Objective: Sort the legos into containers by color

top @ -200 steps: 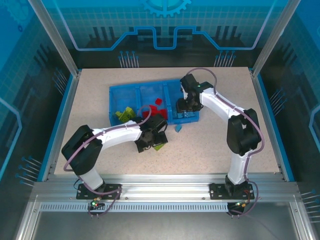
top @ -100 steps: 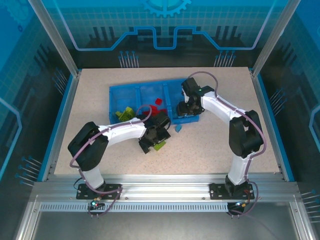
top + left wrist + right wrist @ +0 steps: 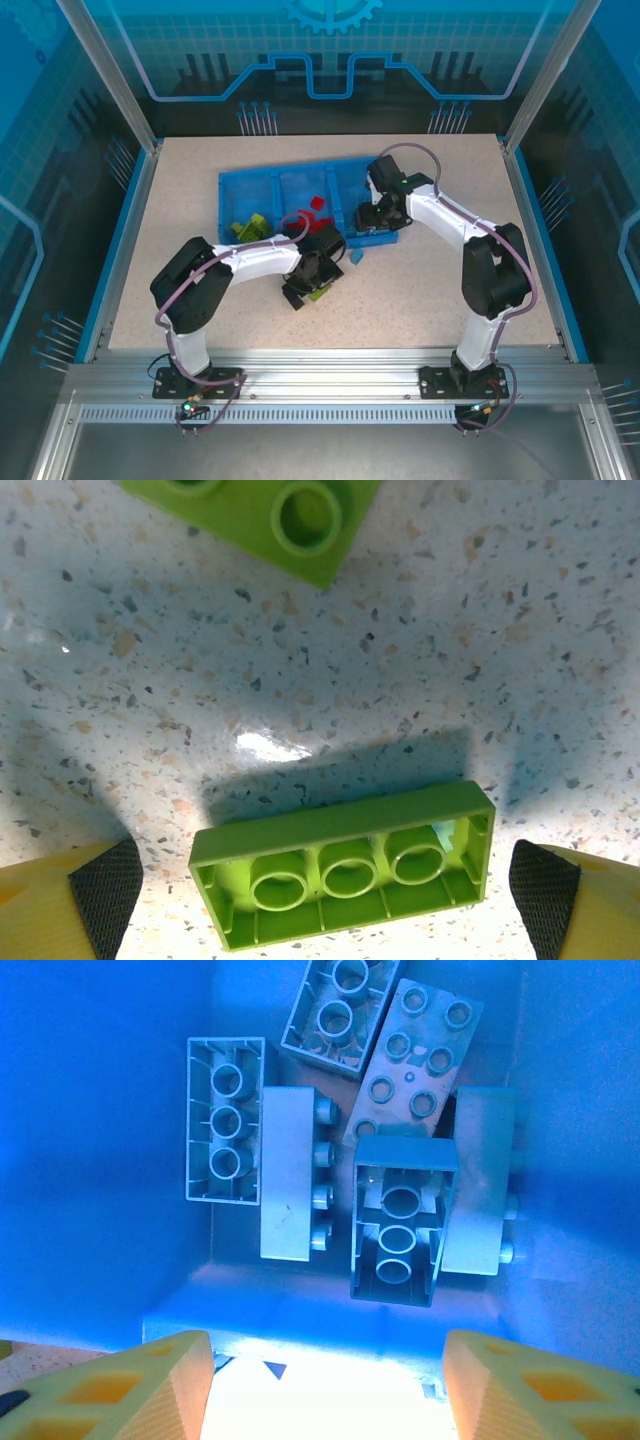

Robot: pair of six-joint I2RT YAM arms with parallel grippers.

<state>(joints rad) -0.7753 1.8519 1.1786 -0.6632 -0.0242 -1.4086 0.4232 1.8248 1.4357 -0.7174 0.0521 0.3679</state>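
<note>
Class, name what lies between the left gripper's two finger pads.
In the left wrist view: a lime green brick, hollow side up, flat on the table, touching neither pad.

Even overhead light — glare spot on the table, soft shadows, sharp focus.

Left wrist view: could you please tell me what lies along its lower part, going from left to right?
Black finger pad → upturned lime green brick → second black finger pad.
</note>
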